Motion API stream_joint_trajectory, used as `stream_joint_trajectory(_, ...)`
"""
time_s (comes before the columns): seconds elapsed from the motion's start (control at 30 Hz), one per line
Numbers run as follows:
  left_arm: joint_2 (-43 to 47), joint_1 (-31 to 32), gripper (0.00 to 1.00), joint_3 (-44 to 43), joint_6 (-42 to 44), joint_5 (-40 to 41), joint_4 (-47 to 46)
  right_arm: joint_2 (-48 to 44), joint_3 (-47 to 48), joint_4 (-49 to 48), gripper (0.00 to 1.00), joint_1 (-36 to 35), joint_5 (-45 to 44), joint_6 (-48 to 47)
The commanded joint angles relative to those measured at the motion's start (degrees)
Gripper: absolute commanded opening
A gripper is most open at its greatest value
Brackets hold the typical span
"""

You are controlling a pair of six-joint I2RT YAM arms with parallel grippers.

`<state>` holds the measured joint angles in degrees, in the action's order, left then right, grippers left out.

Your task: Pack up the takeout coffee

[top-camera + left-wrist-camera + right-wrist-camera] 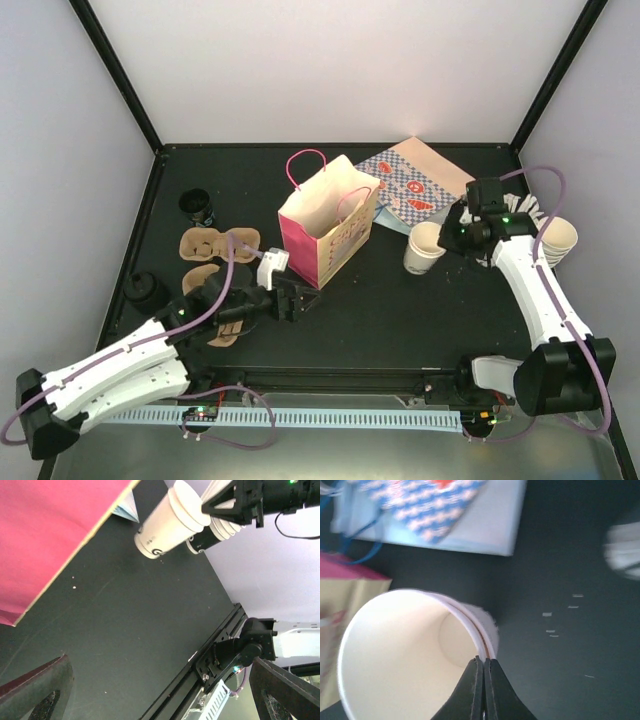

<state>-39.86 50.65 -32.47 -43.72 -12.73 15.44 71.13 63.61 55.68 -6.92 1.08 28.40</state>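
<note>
Dark fingertips of the right gripper (483, 659) fill the bottom centre of the right wrist view, clenched together on the near rim of the takeout coffee cup (405, 650), with the thin paper wall pinched between them. Its cream inside lies open to the camera, and nothing shows in it

From above, that cup (424, 248) sits right of centre with its base above the black table (400, 310). It is just right of the upright pink bag (325, 225) with a strip of bare table between them, and just beside the lower edge of a flat patterned bag (410, 185) lying toward the back. A stack of cream cups (555, 240) stands near the right edge, behind the right arm

The left gripper (290, 298) is released, jaws spread wide, well above the table at the lower left of the pink bag's base. In its own wrist view each finger (35, 690) shows only at a bottom corner, and the pink side of the bag (45, 535) fills the upper left, its upright edge running diagonally across the frame. Bare table stretches from there to the cup (167, 525) at the top, where the right gripper's tips meet its rim

Cardboard cup carriers (215, 245) and a small black cup (197, 207) crowd the left side, behind the left arm. The widest open room is the bare middle and front of the table, running down to the metal rail (330, 378) along the near edge
</note>
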Motion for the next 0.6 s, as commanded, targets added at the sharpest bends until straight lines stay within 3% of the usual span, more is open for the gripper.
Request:
stream_joint_trajectory(0.0,-3.4,3.9,0.99,-0.8,-1.9,4.8,-5.3,-2.5,-1.3,-4.8,0.01,0.2,15.4,-8.2)
stream_joint_trajectory(0.03,-4.2,4.8,0.99,-1.0,-1.9,5.2,-6.0,-2.6,-0.8,-1.7,0.01,0.3,-11.0,-3.1)
stream_joint_trajectory(0.07,-5.0,5.6,0.99,-1.1,-2.0,5.8,-6.8,-2.5,-0.5,2.0,0.01,1.0,-20.5,5.9)
stream_joint_trajectory(0.1,-5.7,6.5,0.99,-1.3,-1.8,6.4,-7.4,-2.5,0.3,1.0,0.01,1.7,-11.1,6.3)
stream_joint_trajectory(0.17,-7.4,7.8,0.99,-1.9,-1.6,7.2,-8.3,-4.2,-3.8,-10.8,0.01,0.2,27.2,-8.2)
stream_joint_trajectory(0.2,-8.2,8.4,0.99,-2.4,-1.5,7.6,-8.6,-4.6,-3.8,-10.4,0.01,0.0,25.1,-8.6)
stream_joint_trajectory(0.27,-9.9,9.9,0.99,-3.1,-1.0,8.7,-10.3,-3.6,-0.9,-1.1,0.01,0.5,-10.7,0.3)
stream_joint_trajectory(0.3,-11.3,10.6,0.99,-3.6,-0.6,9.2,-11.2,-3.3,-0.4,1.2,0.01,1.0,-17.1,2.6)
stream_joint_trajectory(0.4,-15.5,13.2,0.99,-6.0,0.5,11.0,-13.3,-5.0,-1.4,-3.3,0.01,1.0,3.4,-2.1)
stream_joint_trajectory(0.57,-25.3,17.2,0.99,-12.0,2.6,12.0,-17.7,-7.1,-2.9,-4.0,0.01,1.1,0.3,0.8)
